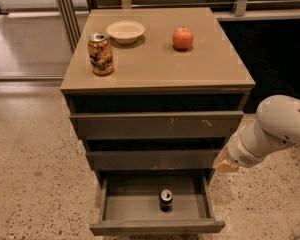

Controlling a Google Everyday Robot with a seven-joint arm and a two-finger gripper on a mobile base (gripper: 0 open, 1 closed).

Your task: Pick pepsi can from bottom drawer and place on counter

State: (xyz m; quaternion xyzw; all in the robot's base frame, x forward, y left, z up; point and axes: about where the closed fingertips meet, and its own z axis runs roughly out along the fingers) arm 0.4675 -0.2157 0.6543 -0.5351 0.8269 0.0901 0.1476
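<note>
The pepsi can (165,197) stands upright in the open bottom drawer (125,209), near the middle of its grey floor, silver top showing. The counter (160,59) is the tan top of the cabinet. My gripper (225,164) is at the end of the white arm (270,131), which comes in from the right. It sits just right of the cabinet, level with the middle drawer, above and to the right of the can and apart from it.
On the counter stand a gold-and-brown can (100,53) at the front left, a white bowl (125,31) behind it and a red apple (183,38) at the back right. The two upper drawers (157,125) are closed. Speckled floor surrounds the cabinet.
</note>
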